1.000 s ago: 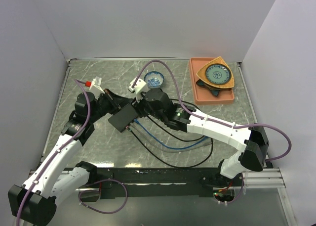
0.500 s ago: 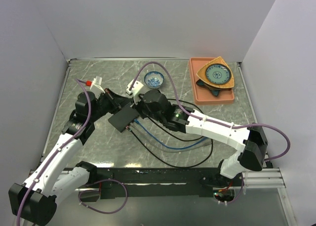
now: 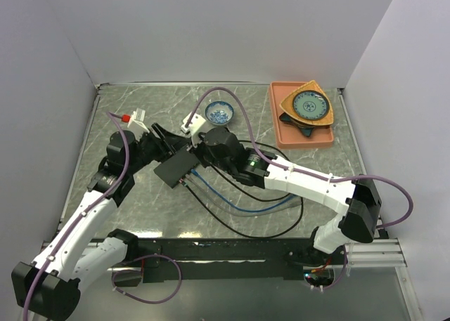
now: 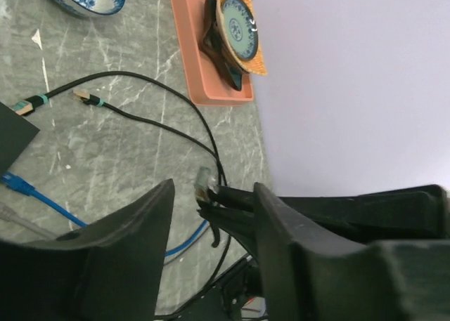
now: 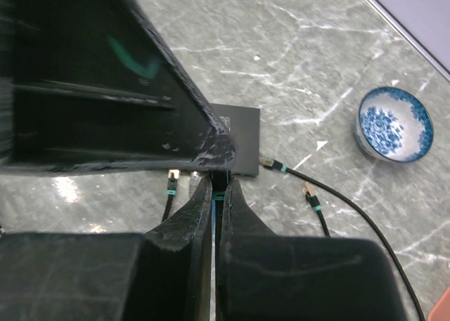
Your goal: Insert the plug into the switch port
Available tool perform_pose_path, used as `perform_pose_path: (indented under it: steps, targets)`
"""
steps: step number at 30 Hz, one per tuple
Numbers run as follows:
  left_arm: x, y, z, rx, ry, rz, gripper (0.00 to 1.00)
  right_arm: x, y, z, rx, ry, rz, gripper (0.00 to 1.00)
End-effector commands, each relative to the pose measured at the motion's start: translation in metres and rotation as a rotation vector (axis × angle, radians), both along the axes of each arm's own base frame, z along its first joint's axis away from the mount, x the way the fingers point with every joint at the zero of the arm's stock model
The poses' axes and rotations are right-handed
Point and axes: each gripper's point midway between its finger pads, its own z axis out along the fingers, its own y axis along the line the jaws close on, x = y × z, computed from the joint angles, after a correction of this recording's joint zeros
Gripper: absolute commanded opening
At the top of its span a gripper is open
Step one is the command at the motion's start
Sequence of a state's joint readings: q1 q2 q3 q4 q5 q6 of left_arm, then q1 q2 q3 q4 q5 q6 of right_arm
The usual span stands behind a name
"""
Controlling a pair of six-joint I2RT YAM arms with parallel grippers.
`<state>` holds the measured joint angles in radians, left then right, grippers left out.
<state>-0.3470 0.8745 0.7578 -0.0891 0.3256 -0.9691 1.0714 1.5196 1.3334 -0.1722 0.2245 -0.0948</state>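
At the left-centre of the grey marbled table point(image 3: 140, 103), the flat matte-black rectangular switch point(image 3: 176, 168) lies at a slant between the two arms. A blue cable point(image 4: 17, 185) trails away from its near long edge toward the arm bases. The left claw point(image 4: 213, 194) is at the far end of the switch and is open, its fingers apart with nothing pressed between them. The right claw point(image 5: 218, 184) is closed, its tips meeting at the near long edge of the switch. A teal-banded plug point(image 5: 219, 193) on black cable shows in the slit between those tips, but whether it is pinched cannot be told. Two gold-tipped plugs point(image 5: 266, 164) on black cables lie loose beside the switch. Farther back sit a blue-and-white patterned bowl point(image 3: 219, 112) and a salmon-pink tray point(image 3: 281, 135) of stacked dishes point(image 3: 309, 105).
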Motion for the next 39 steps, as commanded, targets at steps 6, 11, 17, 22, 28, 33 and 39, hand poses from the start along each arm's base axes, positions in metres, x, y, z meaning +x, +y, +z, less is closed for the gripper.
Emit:
perform_pose_path:
  steps: [6, 11, 17, 22, 28, 33, 39]
  targets:
    - [0.002, 0.009, 0.022, 0.006, -0.085, 0.052, 0.71, 0.000, -0.025, 0.002, 0.024, -0.018, -0.070, 0.00]
    - [0.012, 0.016, 0.008, 0.071, -0.065, 0.097, 0.76, -0.006, -0.043, -0.022, -0.021, 0.011, -0.098, 0.00]
    - [0.029, 0.030, -0.021, 0.193, -0.023, 0.171, 0.78, -0.015, -0.064, -0.068, -0.092, 0.084, -0.110, 0.00]
    - [0.043, 0.040, -0.054, 0.296, 0.031, 0.213, 0.79, -0.021, -0.074, -0.111, -0.138, 0.170, -0.094, 0.00]
    - [0.063, 0.055, -0.102, 0.442, 0.147, 0.270, 0.82, -0.020, -0.070, -0.144, -0.144, 0.273, -0.092, 0.00]
    - [0.082, 0.065, -0.135, 0.543, 0.223, 0.271, 0.85, -0.010, -0.062, -0.157, -0.148, 0.319, -0.094, 0.00]
    - [0.102, 0.077, -0.163, 0.598, 0.285, 0.295, 0.87, 0.001, -0.052, -0.167, -0.177, 0.373, -0.084, 0.00]
